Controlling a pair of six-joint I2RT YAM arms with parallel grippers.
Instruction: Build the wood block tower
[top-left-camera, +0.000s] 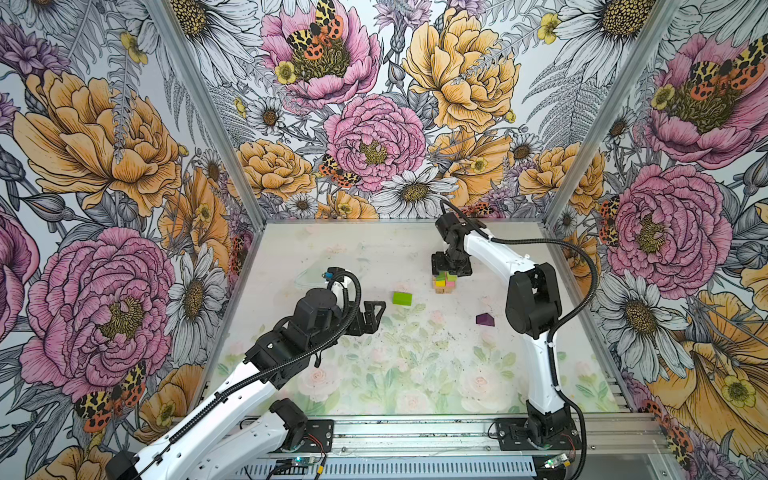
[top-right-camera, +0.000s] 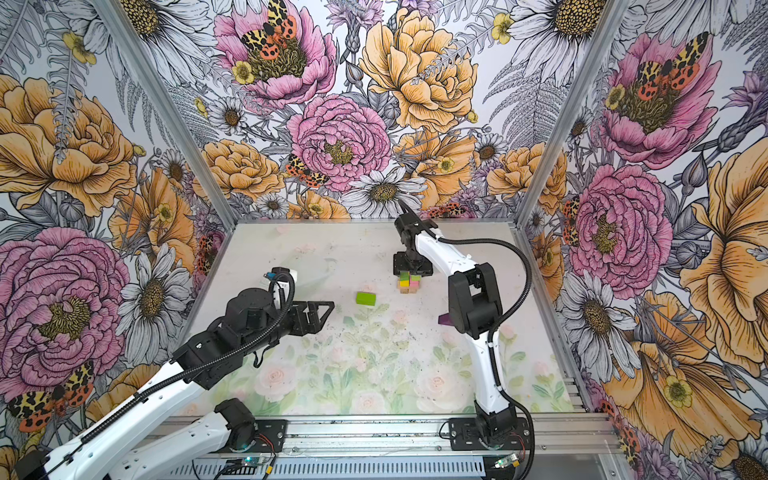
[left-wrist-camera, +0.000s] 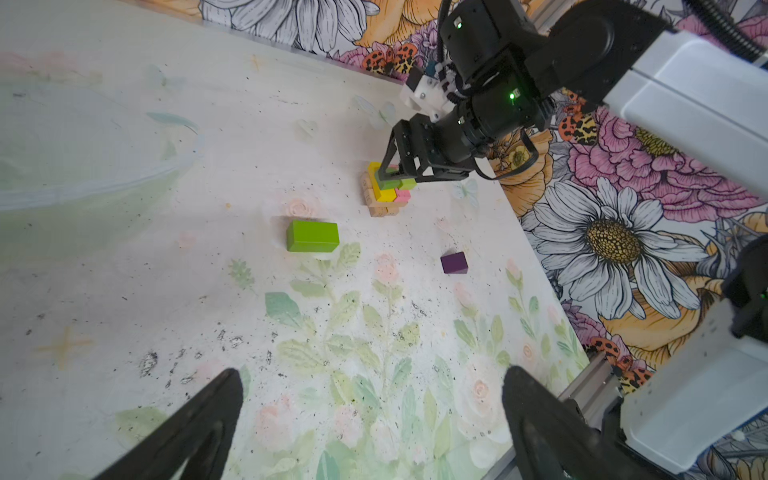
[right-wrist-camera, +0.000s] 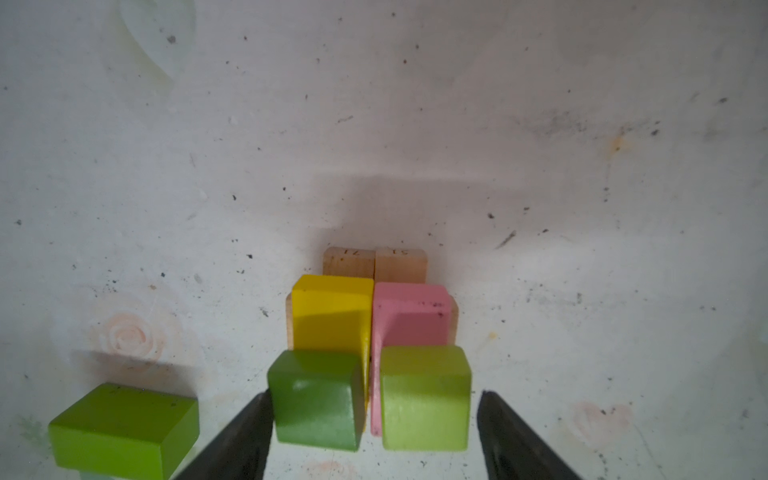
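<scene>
The wood block tower stands just right of the middle of the table, toward the back: tan oblongs at the bottom, a yellow oblong and a pink oblong on them, a dark green cube and a light green cube on top. My right gripper points down over the tower and is open, straddling both cubes. One finger touches the dark cube; the other is apart from the light one. A lime brick and a purple peaked piece lie loose. My left gripper hovers open and empty, left of the brick.
Floral-printed walls close in the table on three sides. An aluminium rail with both arm bases runs along the front. The right arm's elbow hangs just right of the purple piece and partly covers it in a top view.
</scene>
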